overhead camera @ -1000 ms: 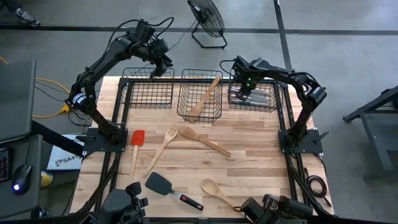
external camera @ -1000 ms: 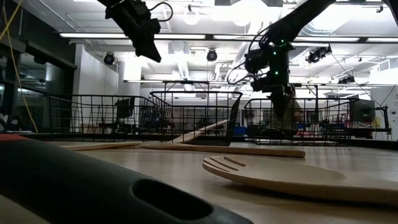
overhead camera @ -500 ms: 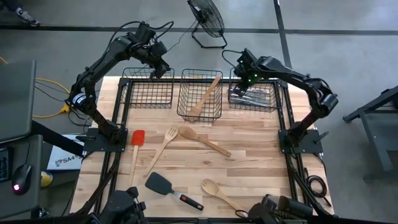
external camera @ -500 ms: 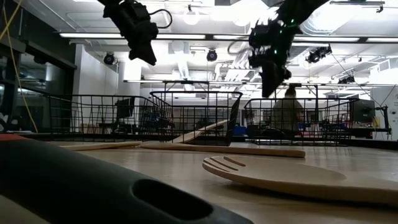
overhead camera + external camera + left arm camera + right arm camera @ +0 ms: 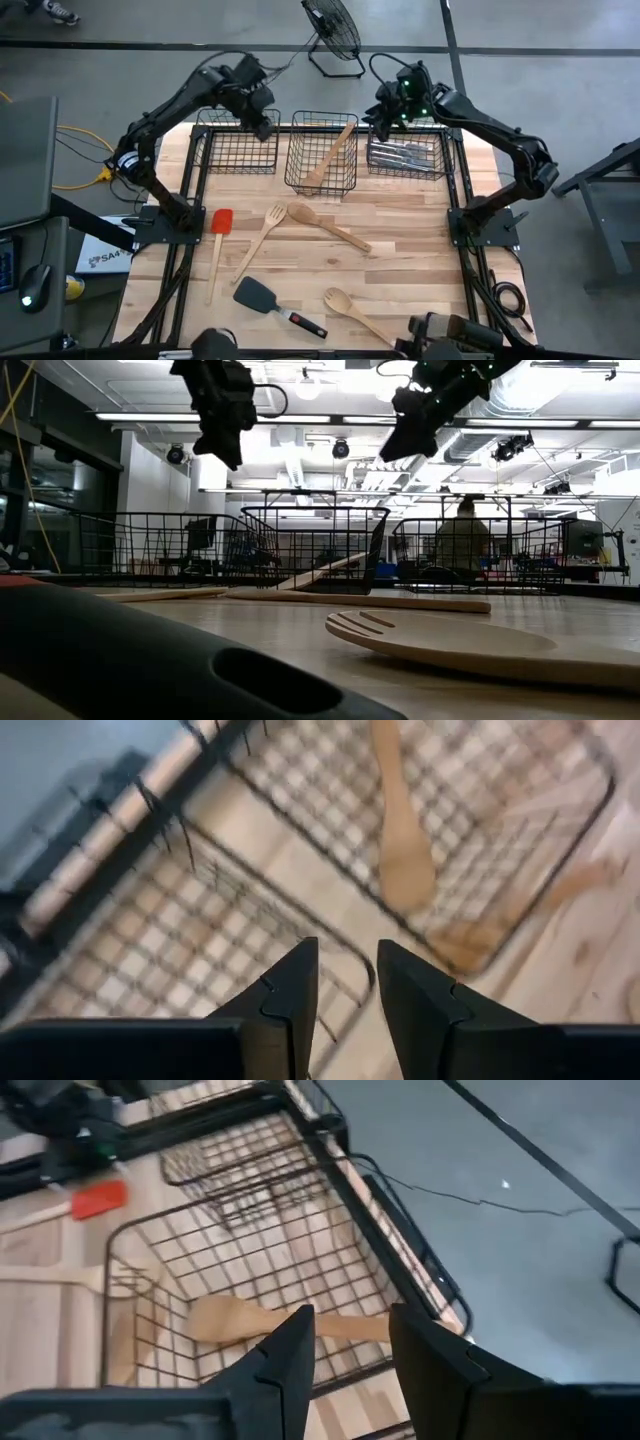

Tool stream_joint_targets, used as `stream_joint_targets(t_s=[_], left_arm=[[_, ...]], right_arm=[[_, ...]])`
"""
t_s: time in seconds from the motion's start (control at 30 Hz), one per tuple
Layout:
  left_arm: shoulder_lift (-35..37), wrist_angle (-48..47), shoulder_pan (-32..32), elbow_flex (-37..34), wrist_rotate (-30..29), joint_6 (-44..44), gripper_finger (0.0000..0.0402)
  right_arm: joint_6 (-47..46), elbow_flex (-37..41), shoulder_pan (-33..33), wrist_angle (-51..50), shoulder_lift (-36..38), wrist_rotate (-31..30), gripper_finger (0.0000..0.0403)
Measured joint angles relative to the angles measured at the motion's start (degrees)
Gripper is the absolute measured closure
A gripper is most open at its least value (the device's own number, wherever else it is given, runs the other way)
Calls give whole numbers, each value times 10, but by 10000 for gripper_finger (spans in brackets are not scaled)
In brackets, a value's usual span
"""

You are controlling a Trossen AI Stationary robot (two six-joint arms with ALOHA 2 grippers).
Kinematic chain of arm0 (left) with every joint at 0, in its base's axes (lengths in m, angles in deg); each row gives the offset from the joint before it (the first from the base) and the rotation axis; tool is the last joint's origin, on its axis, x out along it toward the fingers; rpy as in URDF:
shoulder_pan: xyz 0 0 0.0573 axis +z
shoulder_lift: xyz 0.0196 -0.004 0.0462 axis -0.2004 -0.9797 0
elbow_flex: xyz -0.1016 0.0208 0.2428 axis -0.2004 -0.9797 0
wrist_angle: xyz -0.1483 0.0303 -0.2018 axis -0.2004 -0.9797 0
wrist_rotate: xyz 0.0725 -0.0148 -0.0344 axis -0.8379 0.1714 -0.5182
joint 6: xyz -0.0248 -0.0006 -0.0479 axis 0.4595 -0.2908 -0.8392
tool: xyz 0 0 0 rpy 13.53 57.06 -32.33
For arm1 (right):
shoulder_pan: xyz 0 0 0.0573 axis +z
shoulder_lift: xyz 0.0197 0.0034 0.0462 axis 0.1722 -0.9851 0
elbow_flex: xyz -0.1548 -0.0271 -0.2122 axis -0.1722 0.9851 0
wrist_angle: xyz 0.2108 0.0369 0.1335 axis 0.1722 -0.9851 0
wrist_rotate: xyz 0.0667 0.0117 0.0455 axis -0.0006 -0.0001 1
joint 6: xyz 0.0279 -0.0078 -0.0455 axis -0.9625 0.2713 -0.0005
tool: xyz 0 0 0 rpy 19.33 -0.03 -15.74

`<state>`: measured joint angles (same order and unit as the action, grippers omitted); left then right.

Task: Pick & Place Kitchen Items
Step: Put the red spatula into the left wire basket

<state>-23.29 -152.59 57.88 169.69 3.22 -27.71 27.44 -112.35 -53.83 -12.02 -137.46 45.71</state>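
Right hand [image 5: 381,112] now higher, silver cutlery [image 5: 404,155] basketed.

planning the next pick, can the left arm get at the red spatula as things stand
Probably yes. The red spatula lies alone on bare table on the left arm's side, nothing over it. The left gripper, jaws empty, hangs above the left basket.

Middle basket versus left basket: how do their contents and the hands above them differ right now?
The middle basket holds a wooden spoon leaning on its wall; the left basket looks empty. The left hand hovers at the left basket's inner far corner, while the right hand is beside the middle basket's far right corner. Both baskets are black wire, and both hands are open and empty.
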Motion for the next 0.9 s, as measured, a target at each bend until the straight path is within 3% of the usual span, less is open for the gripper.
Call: stream_joint_targets(t_s=[0.47, 0.63, 0.9], left_arm=[[0, -154, -175, 0, -126, -158, 298], [1, -168, -248, 0, -165, -225, 298], [1, -191, -337, 0, -277, -360, 298]], right_arm=[[11, 0, 0, -4, 69, 41, 280], [9, 0, 0, -4, 84, 42, 280], [6, 0, 0, -4, 97, 42, 280]])
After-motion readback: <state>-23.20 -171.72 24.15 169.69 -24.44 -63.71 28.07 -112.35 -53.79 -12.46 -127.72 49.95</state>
